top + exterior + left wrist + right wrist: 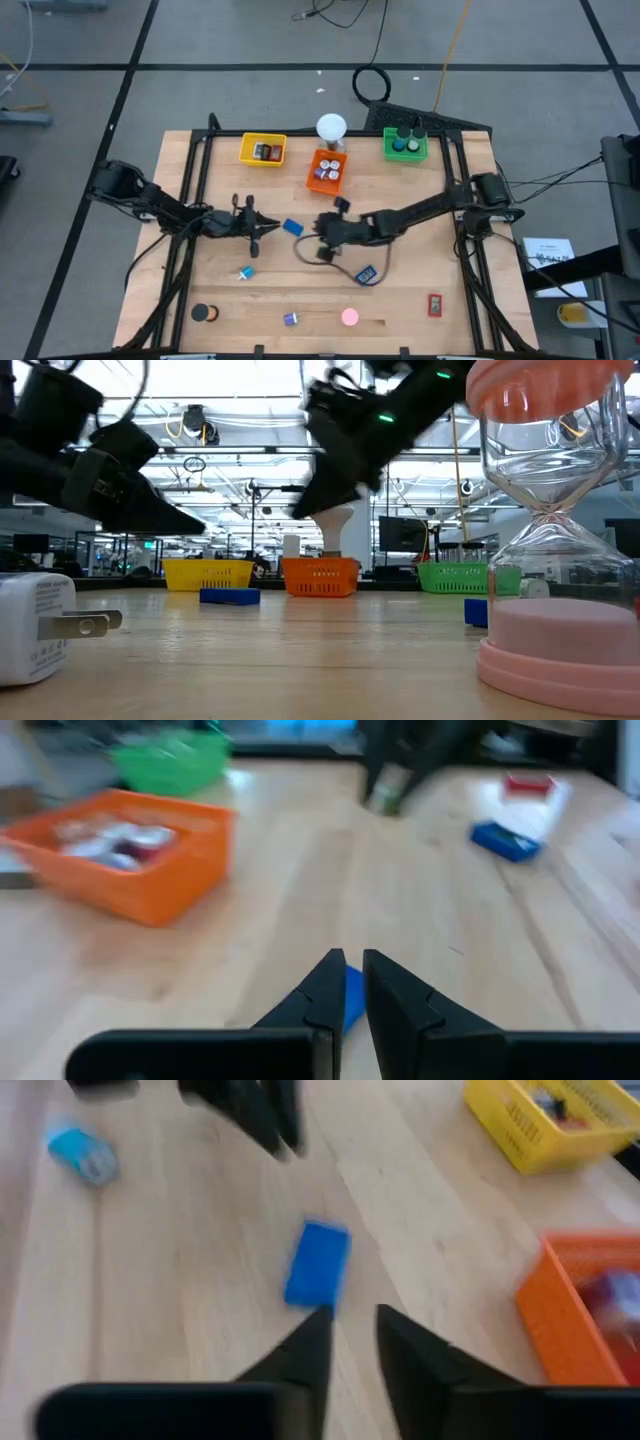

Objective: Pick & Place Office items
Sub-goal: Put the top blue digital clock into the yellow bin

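In the high view's middle, the right gripper (318, 238) hangs just right of a blue block (292, 227); its wrist view shows the fingers (300, 1348) slightly parted with nothing between them, the block (317, 1263) just ahead. The left gripper (262, 229) sits left of the same block, its fingers (325, 988) nearly closed and empty. Other office items are scattered toward the lower frame: a teal piece (246, 272), black roll (203, 313), pink hourglass (349, 317) and red block (435, 304); the orange tray (313, 176) stands above centre.
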Robot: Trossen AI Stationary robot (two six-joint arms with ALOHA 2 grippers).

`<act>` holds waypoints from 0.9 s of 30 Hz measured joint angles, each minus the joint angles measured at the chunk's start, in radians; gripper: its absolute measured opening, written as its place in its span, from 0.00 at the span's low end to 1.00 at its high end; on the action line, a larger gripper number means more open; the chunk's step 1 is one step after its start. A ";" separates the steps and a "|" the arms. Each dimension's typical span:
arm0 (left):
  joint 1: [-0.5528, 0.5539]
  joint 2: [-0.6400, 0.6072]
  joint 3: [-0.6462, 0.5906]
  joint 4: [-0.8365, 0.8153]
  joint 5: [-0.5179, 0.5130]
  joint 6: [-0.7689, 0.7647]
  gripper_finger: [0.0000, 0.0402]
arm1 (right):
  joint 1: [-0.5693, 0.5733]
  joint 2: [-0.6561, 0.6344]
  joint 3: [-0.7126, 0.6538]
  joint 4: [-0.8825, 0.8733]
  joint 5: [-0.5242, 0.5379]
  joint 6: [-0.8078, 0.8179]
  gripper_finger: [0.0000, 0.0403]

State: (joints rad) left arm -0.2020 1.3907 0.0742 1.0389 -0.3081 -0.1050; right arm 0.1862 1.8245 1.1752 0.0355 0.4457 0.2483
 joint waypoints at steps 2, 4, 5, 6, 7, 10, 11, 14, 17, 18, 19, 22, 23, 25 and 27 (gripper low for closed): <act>0.027 0.000 0.047 -0.099 0.088 0.018 0.10 | 0.007 -0.046 -0.098 0.097 -0.001 0.001 0.05; 0.050 0.000 0.104 -0.218 0.163 0.041 0.10 | 0.014 -0.091 -0.195 0.207 -0.002 0.001 0.02; 0.058 0.000 0.136 -0.274 0.178 0.050 0.10 | 0.018 -0.115 -0.242 0.256 -0.001 0.001 0.02; 0.065 0.000 0.168 -0.334 0.178 0.063 0.10 | 0.020 -0.130 -0.281 0.321 -0.001 0.001 0.04; 0.071 0.000 0.207 -0.409 0.177 0.081 0.11 | 0.021 -0.143 -0.319 0.386 -0.004 0.001 0.04; 0.087 0.001 0.316 -0.626 0.177 0.136 0.11 | 0.025 -0.187 -0.419 0.502 -0.004 0.001 0.05; 0.089 0.001 0.348 -0.681 0.178 0.149 0.11 | 0.025 -0.196 -0.438 0.539 -0.004 0.001 0.04; 0.093 0.000 0.443 -0.853 0.210 0.184 0.12 | 0.025 -0.226 -0.478 0.577 -0.004 0.001 0.01; 0.092 0.004 0.503 -0.985 0.235 0.192 0.19 | 0.025 -0.234 -0.485 0.584 -0.004 0.001 0.01; 0.092 0.005 0.515 -1.015 0.240 0.189 0.23 | 0.025 -0.233 -0.485 0.589 -0.005 0.001 0.01; 0.092 0.004 0.524 -1.042 0.242 0.185 0.27 | 0.025 -0.232 -0.485 0.590 -0.005 0.001 0.01; 0.095 0.004 0.532 -1.066 0.256 0.186 0.40 | 0.025 -0.233 -0.485 0.589 -0.005 0.001 0.00; 0.096 0.004 0.532 -1.067 0.256 0.193 0.45 | 0.025 -0.232 -0.485 0.589 -0.005 0.001 0.00; 0.107 0.004 0.532 -1.067 0.258 0.207 0.54 | 0.025 -0.232 -0.485 0.590 -0.005 0.001 0.00; 0.123 0.004 0.532 -1.062 0.259 0.215 0.62 | 0.025 -0.232 -0.485 0.596 -0.005 0.001 0.00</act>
State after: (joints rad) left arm -0.0789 1.3949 0.6060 -0.0230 -0.0489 0.1103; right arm 0.2115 1.5921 0.6907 0.6319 0.4412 0.2493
